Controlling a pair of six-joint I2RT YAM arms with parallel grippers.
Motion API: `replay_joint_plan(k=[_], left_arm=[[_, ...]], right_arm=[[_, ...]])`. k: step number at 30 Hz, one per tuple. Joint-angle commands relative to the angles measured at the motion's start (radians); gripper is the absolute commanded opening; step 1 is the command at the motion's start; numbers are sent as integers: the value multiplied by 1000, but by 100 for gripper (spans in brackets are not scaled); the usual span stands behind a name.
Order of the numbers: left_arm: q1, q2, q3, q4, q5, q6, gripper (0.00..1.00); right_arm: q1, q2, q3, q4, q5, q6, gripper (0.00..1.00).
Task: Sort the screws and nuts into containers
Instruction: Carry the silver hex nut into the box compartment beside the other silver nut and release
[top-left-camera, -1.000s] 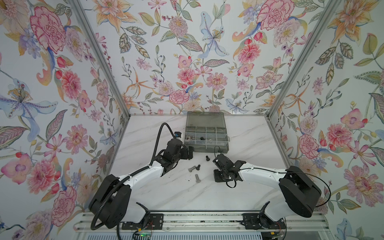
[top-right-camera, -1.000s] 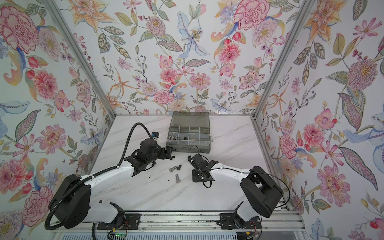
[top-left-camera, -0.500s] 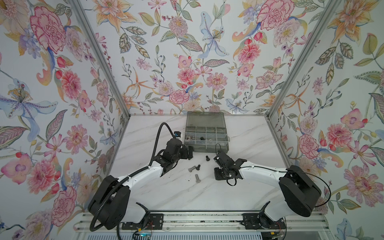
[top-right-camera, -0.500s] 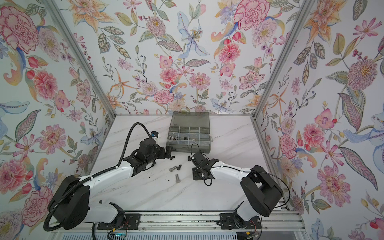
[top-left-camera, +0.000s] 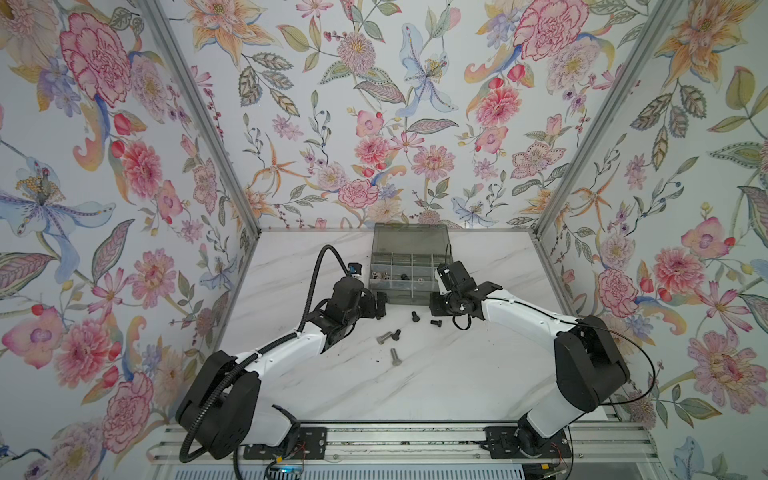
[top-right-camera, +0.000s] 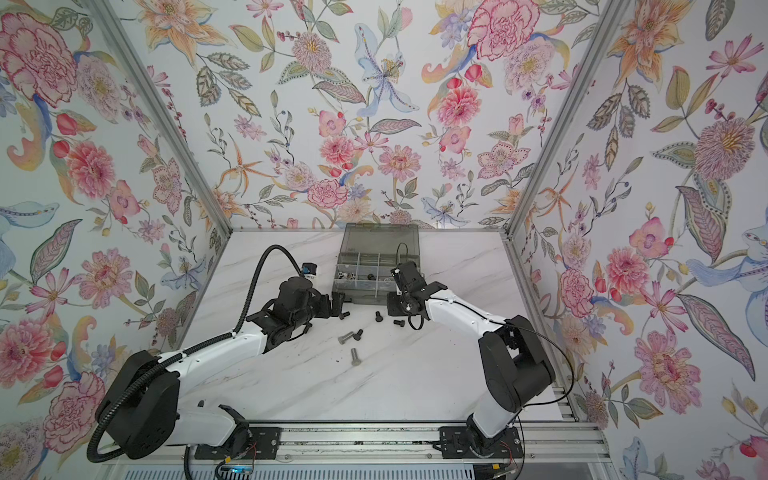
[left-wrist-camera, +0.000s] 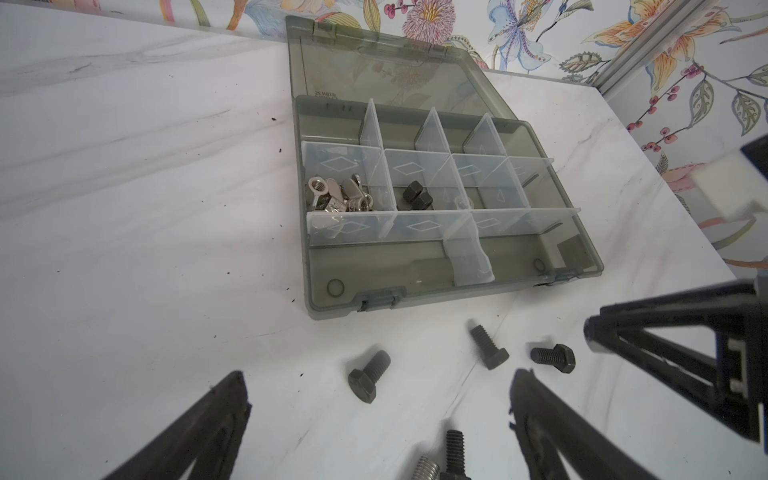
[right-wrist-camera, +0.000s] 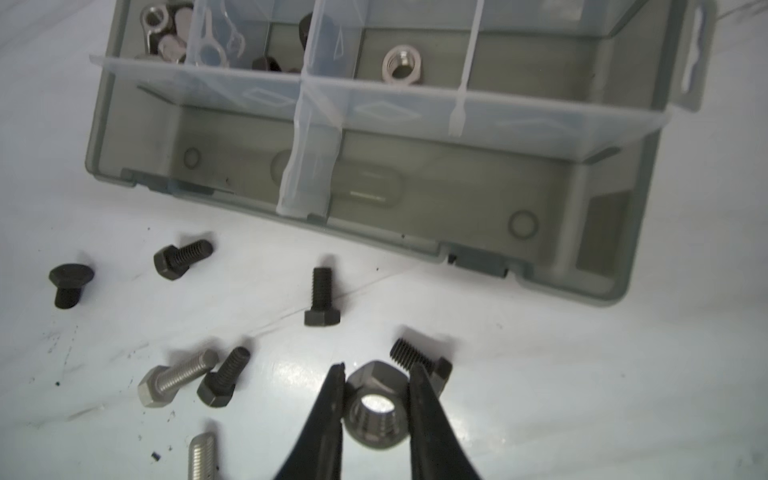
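In both top views the right gripper (top-left-camera: 435, 303) (top-right-camera: 392, 305) has lifted off the table (top-left-camera: 457, 374) in the last second and swung toward twelve o'clock. It now stands at the front wall of the organizer box (top-left-camera: 405, 296), which I read as a finished pick being carried to its drop. The left gripper (top-left-camera: 380, 306) has hardly stirred, at ten o'clock of the loose screws (top-left-camera: 395, 356). From this height I cannot tell what the right jaws carry. The left wrist view shows the left gripper (left-wrist-camera: 379, 374) released and empty, with a black screw (left-wrist-camera: 368, 376) lying on the table between its fingers. It also shows the sorted wing nuts (left-wrist-camera: 340, 195) and, in the next cell, the black nuts (left-wrist-camera: 415, 197). The right wrist view settles the rest: the right gripper (right-wrist-camera: 377, 368) is clenched on a silver hex nut (right-wrist-camera: 372, 409), held clear of the table with the box at twelve o'clock. A matching silver nut (right-wrist-camera: 401, 64) already lies in a cell at one o'clock, probably the destination.
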Motion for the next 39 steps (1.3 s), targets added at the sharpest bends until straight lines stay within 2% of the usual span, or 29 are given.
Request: replay_joint_plan(k=[1, 10, 17, 39], left_arm=[[13, -19, 4, -28, 4, -10, 100], [12, -45, -22, -32, 7, -27, 99], [13, -63, -40, -43, 2, -33, 99], [14, -94, -53, -60, -24, -41, 99]], right_arm=[[-51, 67, 112, -17, -23, -81, 9], [-104, 292, 408, -53, -45, -130, 10], [-113, 414, 562, -83, -62, -132, 12], [-115, 489, 599, -86, -90, -127, 26]])
